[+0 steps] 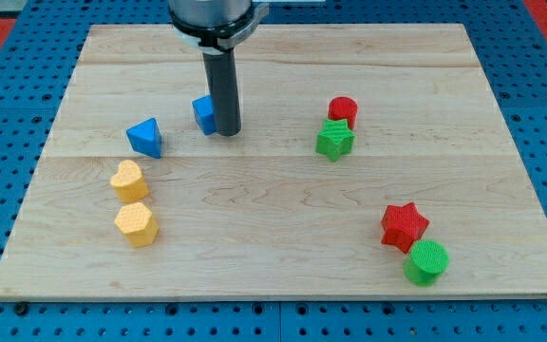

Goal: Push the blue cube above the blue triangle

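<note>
The blue cube (203, 114) sits on the wooden board, upper left of centre, partly hidden by my rod. My tip (227, 131) rests against the cube's right side. The blue triangle (145, 137) lies to the left of the cube and slightly lower in the view, with a small gap between them.
A yellow heart (128, 180) and a yellow hexagon (137, 224) lie below the triangle. A red cylinder (343, 110) and a green star (334, 141) sit right of centre. A red star (404, 226) and a green cylinder (426, 262) sit at the lower right. The board's edge (283, 296) runs along the bottom.
</note>
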`<state>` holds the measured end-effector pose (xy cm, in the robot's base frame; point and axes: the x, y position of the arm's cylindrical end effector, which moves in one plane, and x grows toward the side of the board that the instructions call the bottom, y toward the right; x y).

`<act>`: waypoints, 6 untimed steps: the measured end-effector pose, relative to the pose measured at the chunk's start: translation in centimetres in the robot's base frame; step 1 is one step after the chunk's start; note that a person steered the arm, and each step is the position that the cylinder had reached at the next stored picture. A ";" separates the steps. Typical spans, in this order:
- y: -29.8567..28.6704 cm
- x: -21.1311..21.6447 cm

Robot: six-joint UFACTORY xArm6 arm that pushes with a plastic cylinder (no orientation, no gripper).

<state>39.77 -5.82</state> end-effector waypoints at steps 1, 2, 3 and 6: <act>-0.1 -0.8; -3.0 -4.3; -2.0 -4.6; -11.4 -7.5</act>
